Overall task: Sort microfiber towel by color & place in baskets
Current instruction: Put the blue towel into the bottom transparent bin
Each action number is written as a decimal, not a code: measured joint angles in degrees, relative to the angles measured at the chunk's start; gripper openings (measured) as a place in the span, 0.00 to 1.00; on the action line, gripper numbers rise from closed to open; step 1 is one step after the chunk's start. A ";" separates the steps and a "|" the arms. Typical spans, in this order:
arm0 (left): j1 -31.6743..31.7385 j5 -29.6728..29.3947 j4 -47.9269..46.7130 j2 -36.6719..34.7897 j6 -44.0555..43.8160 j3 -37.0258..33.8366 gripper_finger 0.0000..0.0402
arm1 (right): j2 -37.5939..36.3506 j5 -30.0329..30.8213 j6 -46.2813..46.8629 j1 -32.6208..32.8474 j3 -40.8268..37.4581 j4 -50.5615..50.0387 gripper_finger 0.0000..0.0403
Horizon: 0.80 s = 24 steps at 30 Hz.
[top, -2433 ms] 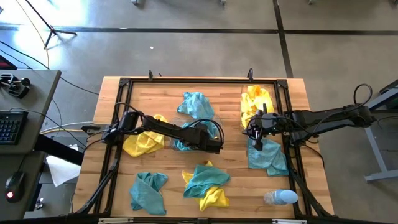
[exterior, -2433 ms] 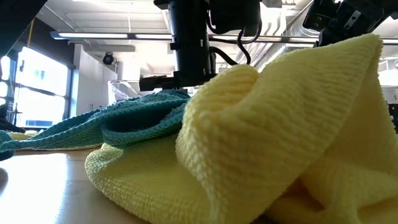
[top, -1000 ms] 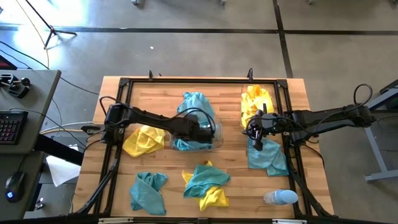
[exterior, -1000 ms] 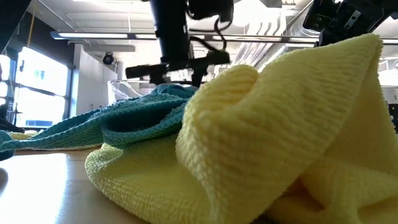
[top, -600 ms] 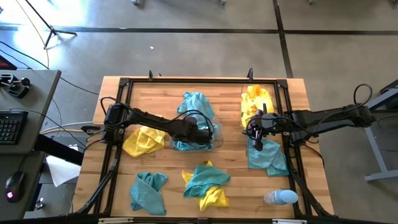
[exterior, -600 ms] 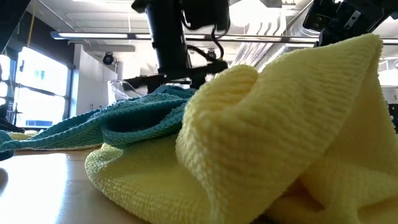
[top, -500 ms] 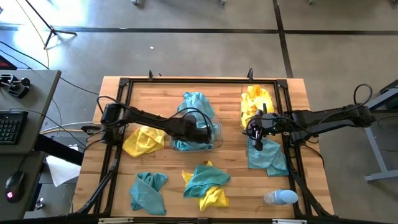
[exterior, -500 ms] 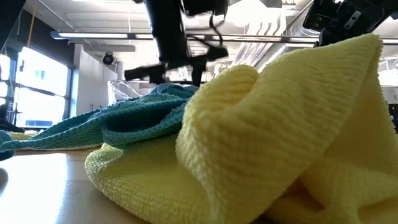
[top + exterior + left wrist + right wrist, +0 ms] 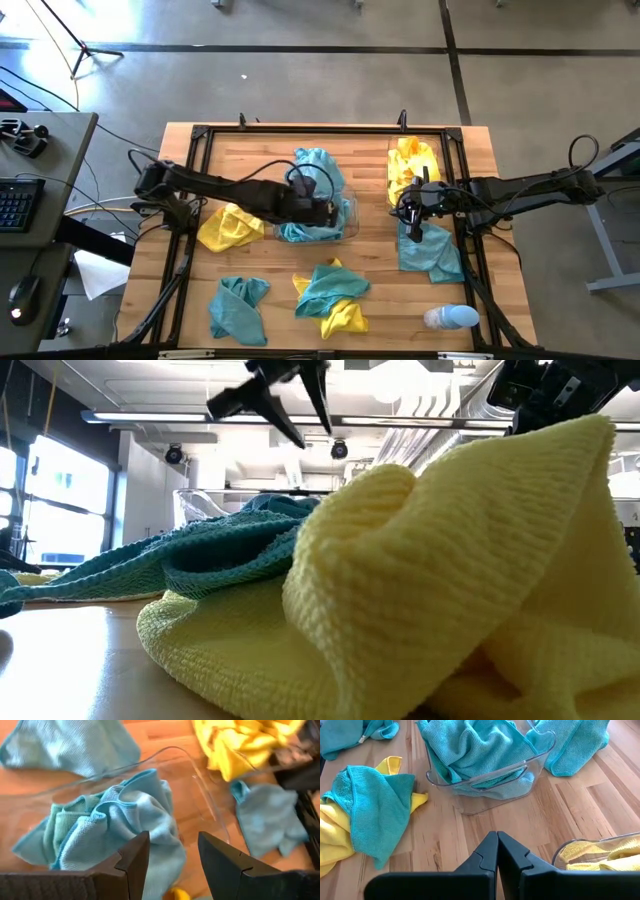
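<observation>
Moved: left gripper (image 9: 322,208) has risen off the teal basket (image 9: 348,222) since earlier frames; in the low view its fingers (image 9: 262,402) now sit higher; right arm unchanged.
Teal basket: clear bin at table centre, teal towels (image 9: 117,827) bunched inside, one more teal towel (image 9: 315,166) draped on its far side.
Yellow basket: clear bin (image 9: 592,851) at far right, yellow towels (image 9: 412,165) piled in it.
Loose towels: yellow one (image 9: 231,228) left of teal basket; teal one (image 9: 238,307) near left; teal-on-yellow heap (image 9: 331,293) near centre; teal one (image 9: 431,251) at right, beside right gripper.
Left gripper: over teal basket, fingers spread, nothing held.
Right gripper: (image 9: 415,226) between yellow basket and right teal towel, fingers (image 9: 498,856) pressed together, empty, above bare wood.
Bottle: (image 9: 451,318) near right corner, lying down.
Table: wood top (image 9: 250,150), black frame round it.
Low view: yellow towel (image 9: 450,590) fills the foreground, teal one behind.
</observation>
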 joint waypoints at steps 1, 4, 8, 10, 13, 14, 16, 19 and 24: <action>-0.02 0.32 0.02 -0.54 2.59 0.00 0.39 | 0.00 0.00 0.00 0.00 0.00 0.09 0.00; -0.02 0.94 0.01 -1.11 10.40 0.00 0.39 | 0.00 0.00 0.00 0.00 0.00 0.25 0.00; 0.66 1.49 0.00 -1.09 18.92 0.00 0.39 | 0.00 0.00 0.01 0.00 0.00 0.75 0.00; 0.68 1.63 0.14 -0.99 24.45 0.00 0.39 | 0.00 0.02 0.34 0.00 0.00 1.50 0.00; 1.08 1.61 -1.11 -0.87 29.11 0.00 0.39 | 0.00 0.65 0.44 0.00 0.00 3.70 0.00; 1.31 1.62 -1.59 -0.87 30.54 0.00 0.39 | 0.00 1.15 0.44 0.00 0.00 4.77 0.00; 1.85 1.63 -2.52 -0.87 33.53 0.00 0.39 | 0.00 2.38 0.42 0.00 0.00 7.12 0.00; 2.72 1.87 -2.60 -0.87 39.23 0.00 0.39 | 0.00 5.27 0.44 0.00 0.00 11.46 0.00; 4.73 4.54 -3.17 -1.38 51.40 0.00 0.39 | 0.24 12.10 1.85 0.00 0.40 16.72 0.00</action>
